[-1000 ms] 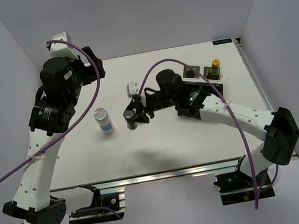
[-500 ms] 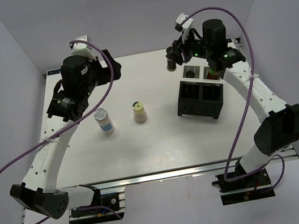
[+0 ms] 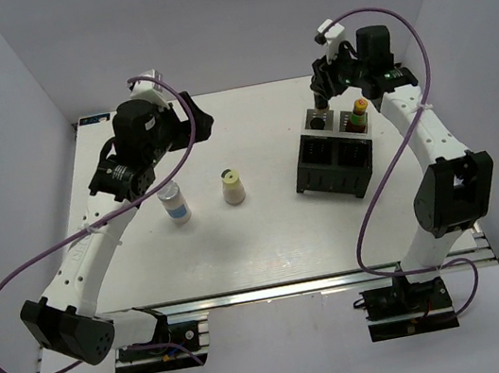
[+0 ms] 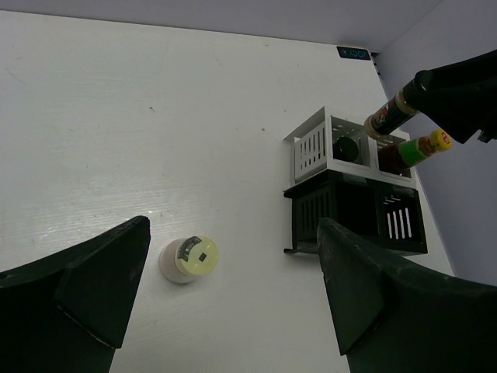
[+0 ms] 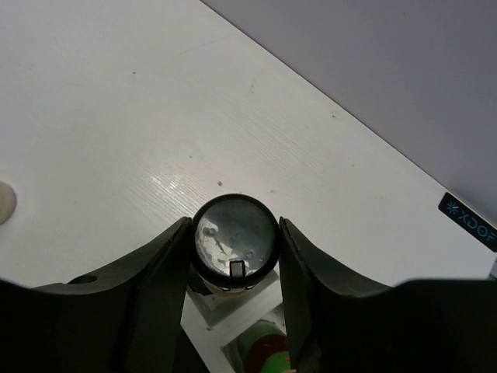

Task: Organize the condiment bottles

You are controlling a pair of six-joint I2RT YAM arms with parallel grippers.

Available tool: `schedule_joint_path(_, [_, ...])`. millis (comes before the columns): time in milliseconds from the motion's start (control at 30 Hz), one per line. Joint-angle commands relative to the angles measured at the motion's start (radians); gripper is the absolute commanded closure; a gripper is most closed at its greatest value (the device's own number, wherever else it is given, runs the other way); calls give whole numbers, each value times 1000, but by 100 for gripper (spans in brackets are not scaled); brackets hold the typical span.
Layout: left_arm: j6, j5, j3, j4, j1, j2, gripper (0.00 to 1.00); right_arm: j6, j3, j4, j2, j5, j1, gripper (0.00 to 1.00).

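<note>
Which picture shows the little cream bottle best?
The top view: the cream bottle stands whole, side and cap showing. The left wrist view shows mostly its cap from above; the right wrist view catches only a pale sliver at the edge.

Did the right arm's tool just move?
Yes. The right tool, gripping a dark jar, went from left of the black rack to above its far edge.

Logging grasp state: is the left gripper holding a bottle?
No, the left gripper is open and empty; the cream bottle stands clear of it.
</note>
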State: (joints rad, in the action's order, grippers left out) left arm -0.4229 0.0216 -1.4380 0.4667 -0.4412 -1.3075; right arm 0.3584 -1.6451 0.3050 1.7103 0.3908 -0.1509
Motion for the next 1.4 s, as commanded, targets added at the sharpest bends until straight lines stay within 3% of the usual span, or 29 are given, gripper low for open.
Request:
schedule_joint_path(0, [-27,-20,19,-34,2,17,3,65,-51,3,-8,-18,14,100])
schedule_joint_path(933, [-31,-9,59,-34,2,37,2,168,50,-38,66,-40,27,100])
schedule_joint_path(1367, [-27,-15,41,-42,2,10,2,117,108,-14,51,80,24,100])
